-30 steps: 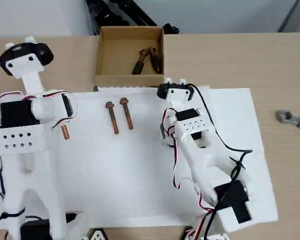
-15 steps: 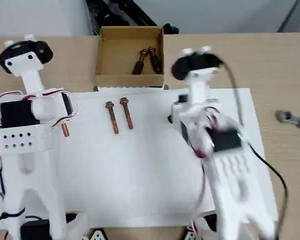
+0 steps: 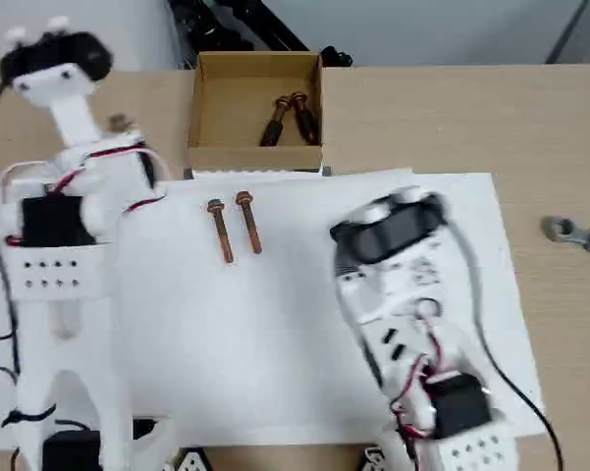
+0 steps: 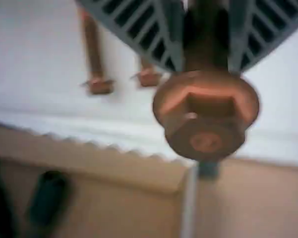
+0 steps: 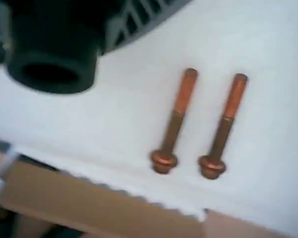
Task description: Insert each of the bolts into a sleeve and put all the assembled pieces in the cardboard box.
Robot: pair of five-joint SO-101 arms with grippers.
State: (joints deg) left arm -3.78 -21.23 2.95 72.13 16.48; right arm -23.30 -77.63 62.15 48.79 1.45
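A metal part [image 3: 574,234] lies on the table [image 3: 530,108] near a white sheet [image 3: 226,334].

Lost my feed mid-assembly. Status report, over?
Left hand shut on bolt. Right hand shut on black sleeve. Two loose bolts on white sheet, two assembled pieces in cardboard box. No obstruction seen.

Held bolt [image 4: 206,116]: head blurred; shank hidden between the left gripper's [image 4: 207,57] ribbed jaws.
Sleeve [image 5: 52,64]: soft-edged; rear end covered by the right gripper [image 5: 64,29].
Loose bolts [image 4: 94,54]: in the left wrist view, shank ends cut off by the picture's edge and by a jaw.
Dark object [image 4: 47,198]: too blurred to identify.
Assembled pieces [image 3: 290,118]: inside the cardboard box [image 3: 201,108]; the join of bolt and sleeve is too small to tell.
Arms [image 3: 402,285]: smeared in the high view; bases cut off by the lower edge.
Metal tool [image 3: 569,232]: cut off by the right edge; kind unclear.
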